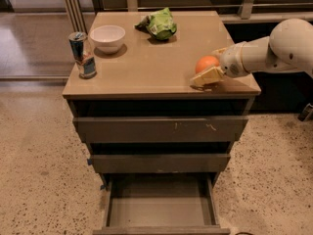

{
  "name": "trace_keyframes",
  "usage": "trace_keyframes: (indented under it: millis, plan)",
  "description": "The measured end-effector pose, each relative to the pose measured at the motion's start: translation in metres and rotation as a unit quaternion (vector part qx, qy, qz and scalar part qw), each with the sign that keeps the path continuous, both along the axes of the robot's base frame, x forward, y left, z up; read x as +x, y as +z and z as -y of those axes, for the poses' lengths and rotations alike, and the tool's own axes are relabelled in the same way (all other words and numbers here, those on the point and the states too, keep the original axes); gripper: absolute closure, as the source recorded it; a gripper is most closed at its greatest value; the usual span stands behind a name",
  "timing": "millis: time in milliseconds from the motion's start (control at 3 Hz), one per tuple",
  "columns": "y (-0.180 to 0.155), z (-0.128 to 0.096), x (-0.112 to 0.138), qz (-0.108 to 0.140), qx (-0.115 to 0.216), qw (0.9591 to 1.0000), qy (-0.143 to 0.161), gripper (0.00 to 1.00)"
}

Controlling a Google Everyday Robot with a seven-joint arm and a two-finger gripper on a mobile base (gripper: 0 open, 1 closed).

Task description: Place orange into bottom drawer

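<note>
The orange sits on the cabinet top near its right front corner. My gripper reaches in from the right at tabletop height and is open around the orange. One cream finger lies in front of the fruit and the other just behind it. The bottom drawer is pulled out below, with a bare grey floor and nothing in it.
On the cabinet top stand a white bowl, a drink can at the left front and a green snack bag at the back. The top drawer and middle drawer are slightly out. Speckled floor surrounds the cabinet.
</note>
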State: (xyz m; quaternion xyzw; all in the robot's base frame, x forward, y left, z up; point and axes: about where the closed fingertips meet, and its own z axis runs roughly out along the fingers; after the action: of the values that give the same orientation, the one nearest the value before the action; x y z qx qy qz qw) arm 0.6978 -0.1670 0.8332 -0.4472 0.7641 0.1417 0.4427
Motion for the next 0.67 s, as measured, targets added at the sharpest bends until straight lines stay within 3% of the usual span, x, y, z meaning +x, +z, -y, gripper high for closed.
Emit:
trace_keyframes:
  millis: [333, 667]
  plan:
    - [0.0, 0.0, 0.0, 0.0, 0.0, 1.0, 0.0, 0.58]
    - [0.0, 0.0, 0.0, 0.0, 0.0, 1.0, 0.0, 0.81]
